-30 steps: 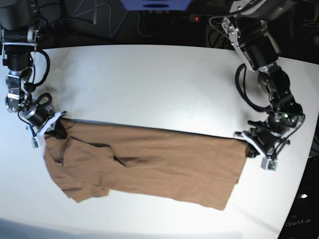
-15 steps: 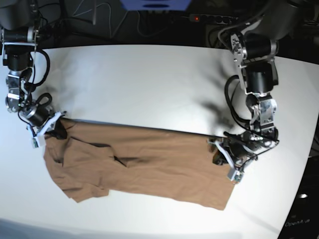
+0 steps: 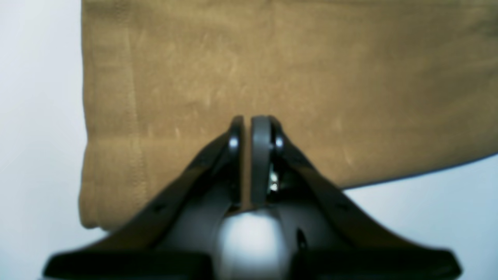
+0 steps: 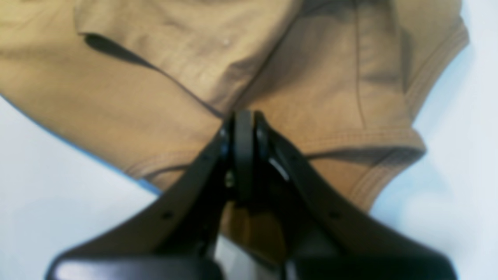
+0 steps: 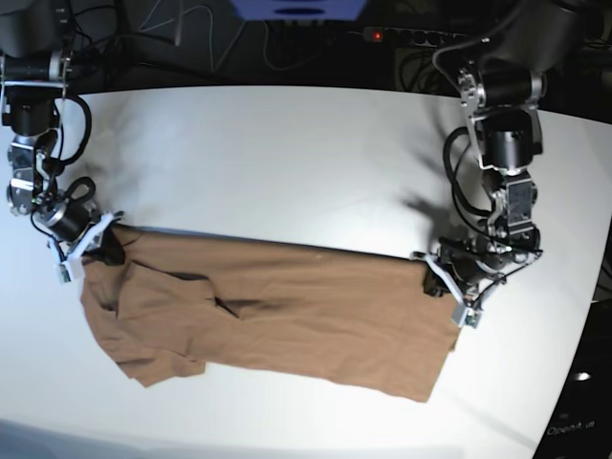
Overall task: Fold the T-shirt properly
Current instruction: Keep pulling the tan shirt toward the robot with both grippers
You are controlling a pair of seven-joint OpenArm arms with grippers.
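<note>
The tan-brown T-shirt lies stretched lengthwise across the white table, sleeve and collar end on the left. At its upper right corner, my left gripper is shut on the hemmed edge. The left wrist view shows that gripper with its jaws together and a thin strip of T-shirt between them. My right gripper is shut on the upper left corner. In the right wrist view it pinches the T-shirt beside a sleeve hem.
Cables and a power strip with a red light run behind the table's far edge. The table's front edge curves just below the shirt. Bare white tabletop lies between the arms, above the cloth.
My left gripper has moved left from the far right, carrying the shirt's right corner inward, then eased slightly up and back. The right gripper has hardly moved.
</note>
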